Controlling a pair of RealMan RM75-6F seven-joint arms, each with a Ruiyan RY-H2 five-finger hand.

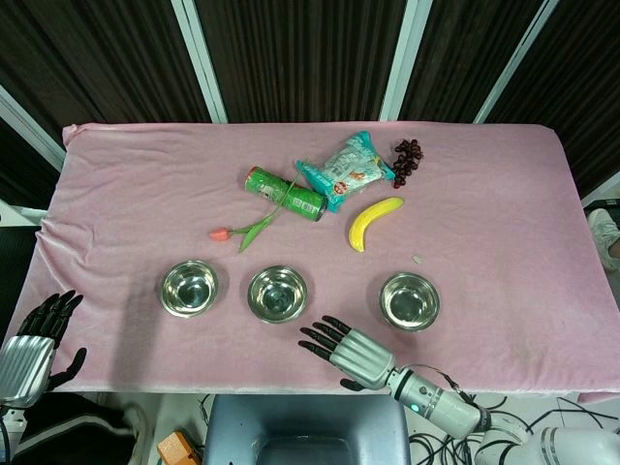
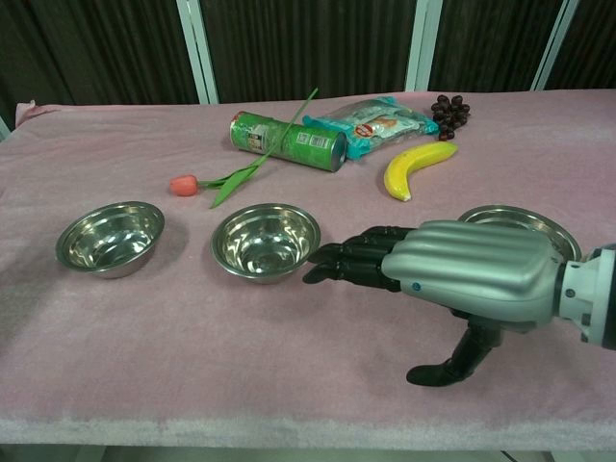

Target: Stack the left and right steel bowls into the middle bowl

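Three steel bowls stand in a row on the pink cloth: the left bowl [image 1: 189, 288] [image 2: 110, 238], the middle bowl [image 1: 277, 294] [image 2: 266, 241] and the right bowl [image 1: 409, 300] [image 2: 520, 220]. All three are empty and apart. My right hand [image 1: 351, 350] [image 2: 452, 273] hovers open near the front edge, fingers stretched toward the middle bowl, between it and the right bowl, and hides part of the right bowl in the chest view. My left hand [image 1: 34, 344] is off the table's front left corner, open and holding nothing.
Behind the bowls lie a pink tulip [image 1: 247, 231], a green can [image 1: 284, 194], a snack bag [image 1: 347, 170], a banana [image 1: 372, 222] and dark grapes [image 1: 407, 161]. A small crumb [image 1: 418, 259] sits behind the right bowl.
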